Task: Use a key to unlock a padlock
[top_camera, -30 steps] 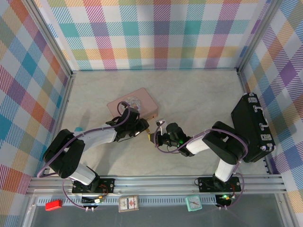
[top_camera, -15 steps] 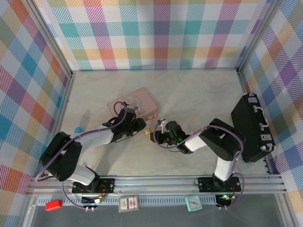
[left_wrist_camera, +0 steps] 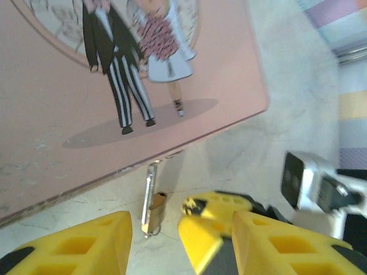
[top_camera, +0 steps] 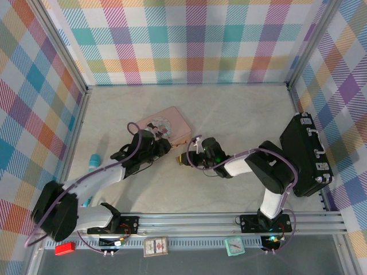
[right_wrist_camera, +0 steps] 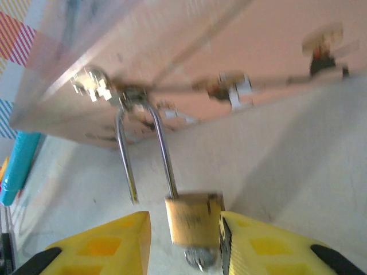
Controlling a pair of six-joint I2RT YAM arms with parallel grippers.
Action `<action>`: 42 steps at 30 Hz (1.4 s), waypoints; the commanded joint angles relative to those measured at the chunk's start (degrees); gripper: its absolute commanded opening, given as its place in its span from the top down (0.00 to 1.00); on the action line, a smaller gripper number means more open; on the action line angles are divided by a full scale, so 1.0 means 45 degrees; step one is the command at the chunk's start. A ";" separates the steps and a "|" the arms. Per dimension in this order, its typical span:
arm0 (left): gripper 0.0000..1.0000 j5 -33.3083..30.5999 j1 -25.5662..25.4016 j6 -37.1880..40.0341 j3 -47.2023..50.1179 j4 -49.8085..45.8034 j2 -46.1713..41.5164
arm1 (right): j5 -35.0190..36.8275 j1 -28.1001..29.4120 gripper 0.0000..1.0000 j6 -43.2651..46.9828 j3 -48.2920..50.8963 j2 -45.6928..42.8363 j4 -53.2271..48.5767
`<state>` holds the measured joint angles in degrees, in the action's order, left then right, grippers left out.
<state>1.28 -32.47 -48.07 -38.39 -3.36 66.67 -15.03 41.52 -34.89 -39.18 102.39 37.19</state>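
framing open padlock (right_wrist_camera: 193,219) at right wrist, pink box lid (left_wrist_camera: 57,120) at left

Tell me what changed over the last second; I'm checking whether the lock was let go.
The left arm drew back toward its own side, taking the left gripper away from the padlock. The right gripper eased its jaws open around the padlock's body. The pink box and black case stayed put.
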 commanded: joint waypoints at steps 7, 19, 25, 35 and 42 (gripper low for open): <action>0.47 -0.0704 0.2215 0.2480 -0.0902 -0.2675 -0.1184 | -0.1826 -0.0203 0.63 0.2640 -0.2869 0.0597 -0.3675; 0.45 0.2404 0.5752 0.2124 0.0073 -0.1513 -0.0143 | -0.1713 -0.0202 0.61 0.3628 -0.3337 0.1362 -0.4222; 0.43 0.2663 0.5739 0.2168 0.0267 -0.0980 0.0240 | -0.1811 -0.0195 0.61 0.3576 -0.3306 0.1616 -0.3922; 0.45 0.3573 0.5749 0.2515 0.0260 -0.0413 0.1483 | -0.2634 -0.0190 0.67 0.2904 -0.3684 0.2378 -0.3645; 0.47 0.3644 0.5738 0.2431 0.0326 -0.0195 0.1824 | -0.2766 -0.0149 0.69 0.2561 -0.3678 0.2593 -0.3577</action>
<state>16.43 -6.92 -37.85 -37.67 -5.93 74.61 -25.45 40.66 -21.56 -54.98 111.94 22.37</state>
